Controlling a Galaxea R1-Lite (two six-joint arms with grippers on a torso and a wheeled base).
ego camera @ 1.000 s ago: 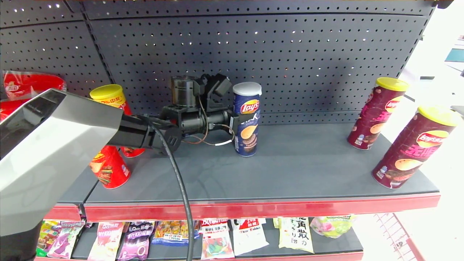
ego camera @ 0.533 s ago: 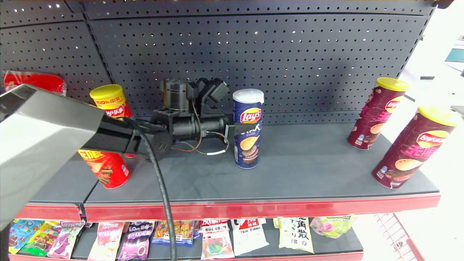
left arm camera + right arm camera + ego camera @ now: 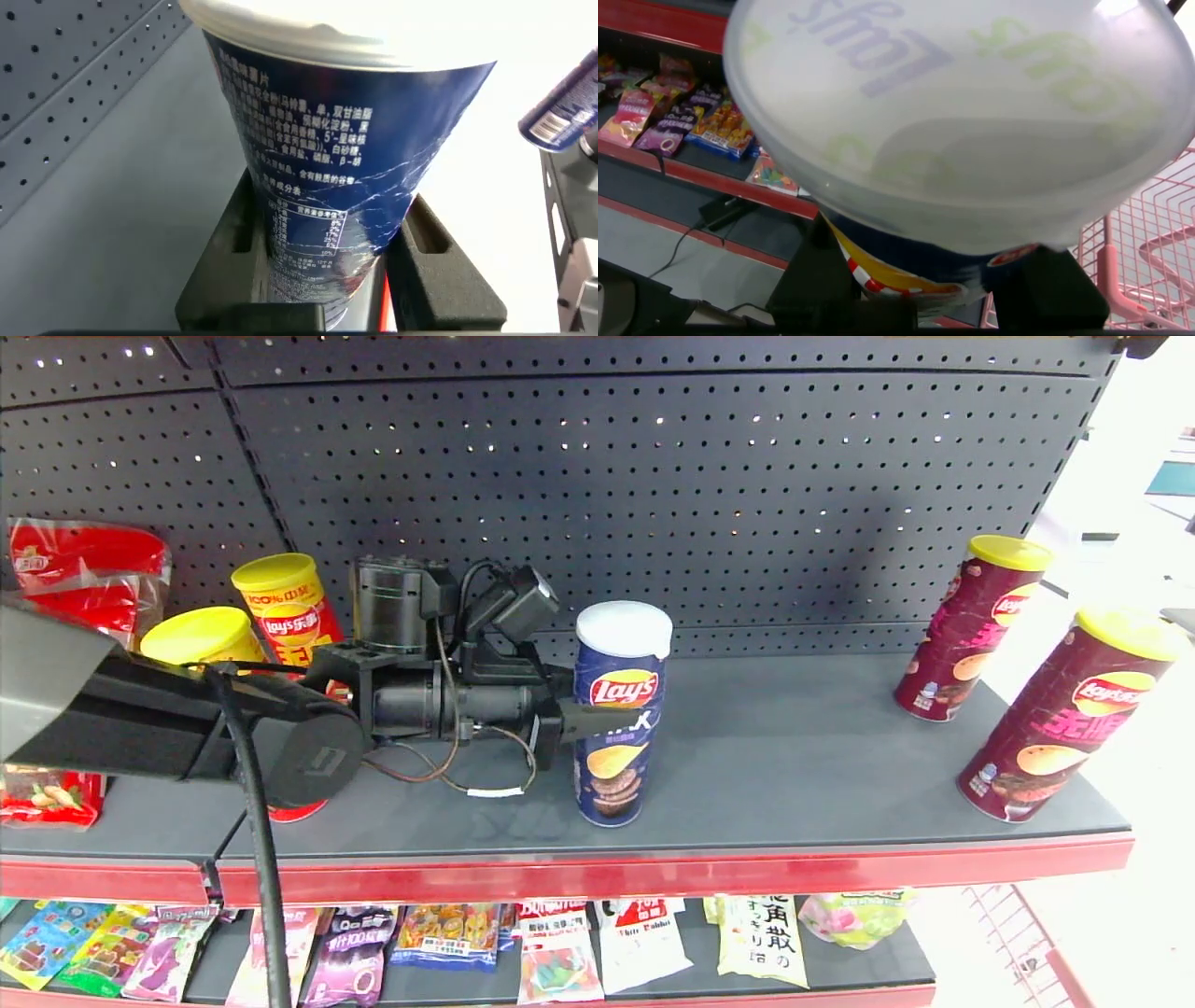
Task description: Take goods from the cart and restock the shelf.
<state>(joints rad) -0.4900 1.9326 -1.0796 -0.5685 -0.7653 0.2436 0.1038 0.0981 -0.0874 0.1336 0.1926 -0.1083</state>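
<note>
The placing step is judged to be in hand: the blue can [image 3: 621,691] is clamped between the fingers of the left gripper [image 3: 609,719] and is held upright over the front part of the shelf [image 3: 794,775], close to its red lip [image 3: 747,870]; whether its base is touching the board cannot be told; next, the can is to be settled flat, the fingers parted and the arm drawn off sideways without tipping it; open room is offered toward the maroon cans [image 3: 971,625], which are well apart, whereas the red cans [image 3: 280,607] are crowded behind the arm; a second can [image 3: 952,121] is clamped by the right gripper [image 3: 924,275], with the cart [image 3: 1148,261] beside it.
</note>
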